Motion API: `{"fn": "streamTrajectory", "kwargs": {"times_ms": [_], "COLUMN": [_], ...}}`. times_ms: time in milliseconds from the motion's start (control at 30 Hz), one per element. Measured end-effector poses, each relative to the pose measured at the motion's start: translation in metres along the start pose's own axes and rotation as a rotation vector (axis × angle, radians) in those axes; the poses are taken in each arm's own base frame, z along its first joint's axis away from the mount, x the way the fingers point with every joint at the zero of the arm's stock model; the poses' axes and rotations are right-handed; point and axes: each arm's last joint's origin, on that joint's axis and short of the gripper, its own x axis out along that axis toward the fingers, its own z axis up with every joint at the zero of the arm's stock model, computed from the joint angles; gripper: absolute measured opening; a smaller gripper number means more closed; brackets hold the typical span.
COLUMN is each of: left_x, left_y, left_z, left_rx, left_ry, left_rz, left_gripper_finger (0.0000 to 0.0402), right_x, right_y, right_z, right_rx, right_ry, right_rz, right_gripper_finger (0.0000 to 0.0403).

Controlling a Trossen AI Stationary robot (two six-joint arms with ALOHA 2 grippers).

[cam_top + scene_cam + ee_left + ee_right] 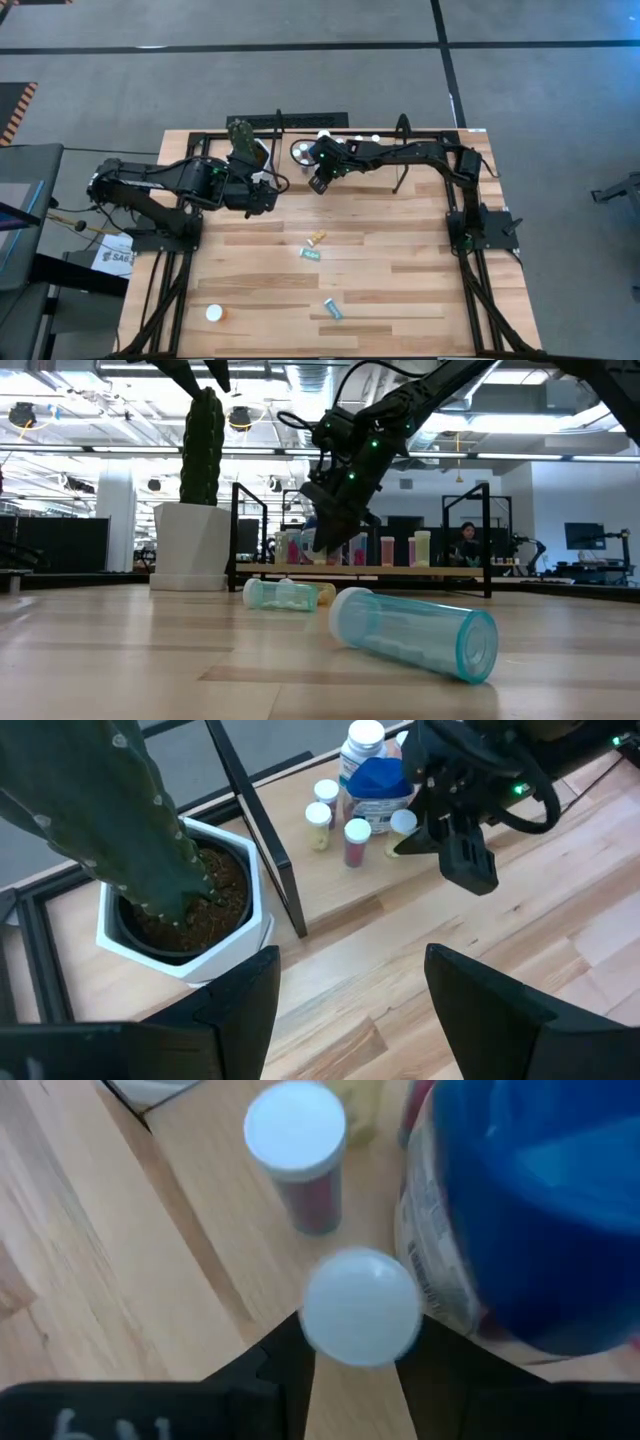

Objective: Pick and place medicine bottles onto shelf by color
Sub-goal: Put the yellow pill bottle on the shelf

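Bottles (345, 805) stand grouped on the shelf (330, 895), upper centre of frame. Right claw (358, 1342) grips a white-capped bottle (360, 1308) there; left claw (350, 1010) hangs open. Four bottles (312, 246) remain on the counter (400, 280).

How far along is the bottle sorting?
Several bottles already stand on the shelf. The right hand is at the shelf with a white-capped bottle between its fingers. Left: two teal bottles, a yellow one and an orange one on the table.
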Motion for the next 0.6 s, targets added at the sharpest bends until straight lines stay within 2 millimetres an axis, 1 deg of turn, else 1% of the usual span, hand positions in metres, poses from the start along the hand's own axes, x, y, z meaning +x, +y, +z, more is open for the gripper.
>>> {"fn": "streamTrajectory", "kwargs": {"times_ms": [100, 200, 300, 400, 600], "left_x": [0.0, 0.0, 0.0, 0.0, 0.0], "left_y": [0.0, 0.0, 0.0, 0.0, 0.0], "left_z": [0.0, 0.0, 0.0, 0.0, 0.0], "left_rx": [0.0, 0.0, -0.001, -0.011, -0.022], "left_ry": [0.0, 0.0, 0.0, 0.001, 0.015], "left_rz": [0.0, 0.0, 0.0, -0.001, -0.009], "left_gripper_finger": [0.0235, 0.0235, 0.0235, 0.0235, 0.0235], "right_x": [0.0, -0.001, -0.009, -0.031, -0.082], "right_y": [0.0, 0.0, 0.0, 0.0, -0.001], "right_z": [-0.001, -0.001, 0.0, 0.006, 0.01], "right_rx": [-0.001, -0.003, -0.005, -0.008, -0.022], "right_ry": [0.008, 0.015, 0.023, 0.001, -0.002], "right_rz": [-0.002, -0.004, -0.006, 0.0, 0.025], "right_gripper_finger": [0.0179, 0.0212, 0.0241, 0.0253, 0.0255]}}
